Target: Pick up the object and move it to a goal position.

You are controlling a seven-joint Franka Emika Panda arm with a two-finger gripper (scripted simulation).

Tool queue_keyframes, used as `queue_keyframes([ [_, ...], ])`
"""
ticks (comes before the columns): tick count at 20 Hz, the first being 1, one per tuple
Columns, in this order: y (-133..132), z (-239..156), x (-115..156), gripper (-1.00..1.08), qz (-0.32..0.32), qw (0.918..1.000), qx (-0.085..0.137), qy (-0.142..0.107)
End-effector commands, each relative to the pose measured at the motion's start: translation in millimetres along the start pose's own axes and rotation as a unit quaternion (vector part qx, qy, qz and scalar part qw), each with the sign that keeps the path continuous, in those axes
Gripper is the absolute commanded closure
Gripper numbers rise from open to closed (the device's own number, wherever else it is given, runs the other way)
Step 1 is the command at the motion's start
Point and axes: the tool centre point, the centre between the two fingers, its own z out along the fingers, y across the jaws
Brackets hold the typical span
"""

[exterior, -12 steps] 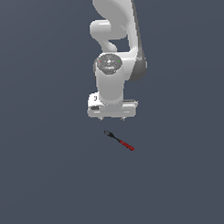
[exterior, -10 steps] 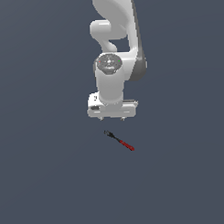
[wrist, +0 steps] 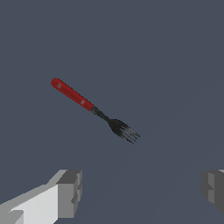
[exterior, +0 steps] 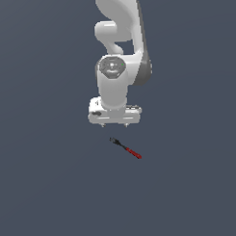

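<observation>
Wide-spread gripper (exterior: 115, 125) hovers apart from fork (wrist: 93, 109).

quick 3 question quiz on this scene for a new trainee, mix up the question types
1. True or false: the gripper is shut on the fork.
2. Which end of the fork has the tines? A) the red end B) the black end C) both ends
3. Fill in: in the exterior view the fork lies flat on the grey floor, with its red handle pointing toward that view's lower ____.

Key:
1. False. The fingers stand wide apart and the fork lies clear of them.
2. B
3. right
</observation>
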Motion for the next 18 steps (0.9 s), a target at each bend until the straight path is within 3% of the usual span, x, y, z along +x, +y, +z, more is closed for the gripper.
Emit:
queue_keyframes([
  [1,0.9,-0.4,-0.1,-0.92,0.001,1.0000,-0.001,0.000],
  [10,-2.4,6.7,3.8,-0.92,-0.034,0.9994,-0.002,0.002],
  [18,-9.6,23.8,12.8,-0.92,-0.117,0.9931,-0.005,0.007],
])
